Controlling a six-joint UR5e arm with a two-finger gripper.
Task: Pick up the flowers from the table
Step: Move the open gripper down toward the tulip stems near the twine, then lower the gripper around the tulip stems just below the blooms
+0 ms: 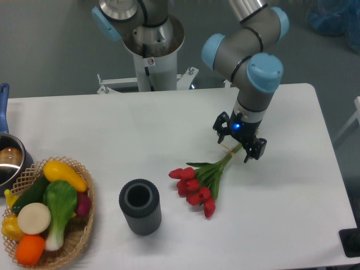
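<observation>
Here the gripper (pixel 238 145) hangs open above the flowers' (pixel 201 183) stems. The red blooms lie on the table (pixel 140 135), just right of the dark cylinder (pixel 140 206).

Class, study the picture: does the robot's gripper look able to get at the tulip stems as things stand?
Probably yes. The gripper sits right over the stem end of the flowers, with nothing between them; the dark cylinder stands well aside.

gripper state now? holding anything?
Gripper: above the stem end of the flowers, jaws open. Flowers lie on the table.
</observation>
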